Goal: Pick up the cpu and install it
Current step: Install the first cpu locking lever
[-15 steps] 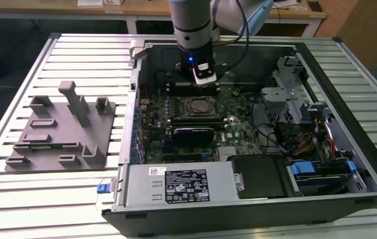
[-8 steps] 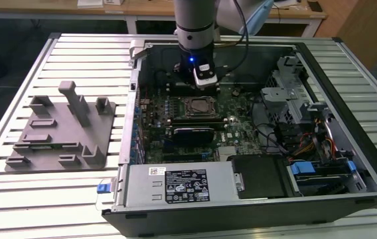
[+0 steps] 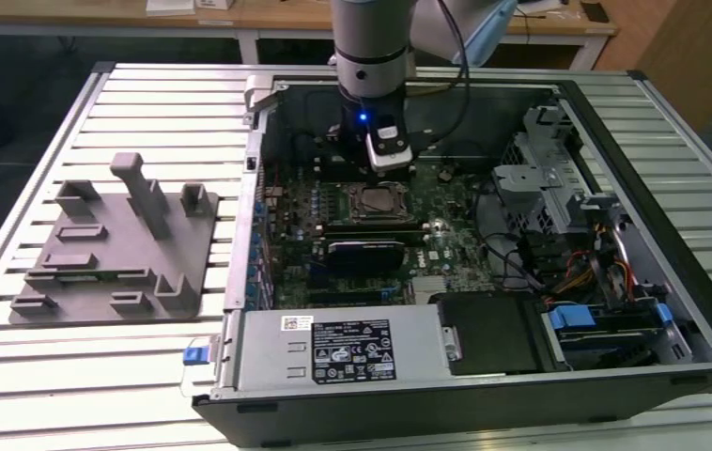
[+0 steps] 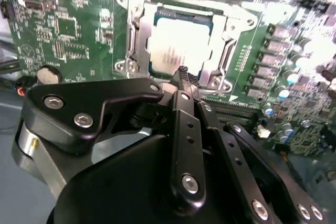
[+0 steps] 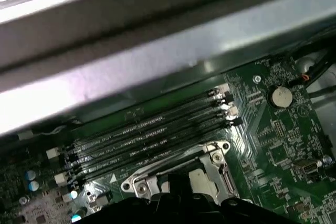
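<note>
- The cpu [image 4: 181, 43] lies flat inside the metal-framed socket [image 4: 135, 30] on the motherboard [image 4: 68, 30], silvery top plate up. It looks seated rather than carried, so the placing step appears done.
- The gripper [image 4: 183, 72] hangs just over the near edge of the socket in the second wrist view. Its black fingers [image 4: 186, 124] run together to one thin tip, so the jaws look drawn narrow with nothing between them.
- That tip sits near the chip's edge; whether it touches cannot be told.
- In the exterior view the arm reaches straight down into the open computer case [image 3: 657, 310], with the gripper [image 3: 388, 162] just above the socket [image 3: 370, 200]. A vertical approach suits a chip that must drop flat into its seat.
- The first wrist view shows the memory slots [image 5: 152, 135] running beside the socket frame [image 5: 215, 156], which leaves little room to that side.
- A grey parts fixture [image 3: 118, 249] rests on the slatted table [image 3: 30, 376], well apart from the case at the exterior view's left.
</note>
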{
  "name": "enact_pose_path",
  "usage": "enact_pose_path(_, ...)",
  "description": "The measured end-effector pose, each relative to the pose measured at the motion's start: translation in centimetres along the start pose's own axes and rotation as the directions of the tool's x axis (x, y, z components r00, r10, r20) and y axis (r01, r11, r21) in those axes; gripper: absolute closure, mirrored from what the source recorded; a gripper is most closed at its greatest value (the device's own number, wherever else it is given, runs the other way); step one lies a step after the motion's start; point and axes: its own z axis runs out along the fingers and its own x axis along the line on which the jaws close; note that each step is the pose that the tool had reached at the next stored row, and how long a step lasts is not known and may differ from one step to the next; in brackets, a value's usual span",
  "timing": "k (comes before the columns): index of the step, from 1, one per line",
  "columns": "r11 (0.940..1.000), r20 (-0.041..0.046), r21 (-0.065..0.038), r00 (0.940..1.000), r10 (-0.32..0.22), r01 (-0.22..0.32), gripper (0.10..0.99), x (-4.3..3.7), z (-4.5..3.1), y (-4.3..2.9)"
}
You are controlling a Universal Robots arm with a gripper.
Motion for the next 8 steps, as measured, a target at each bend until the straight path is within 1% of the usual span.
enact_pose_path(8,0.9999,0.0030,0.014,1.0000,0.002,-0.002,0.980,-0.42,-0.06,-0.93)
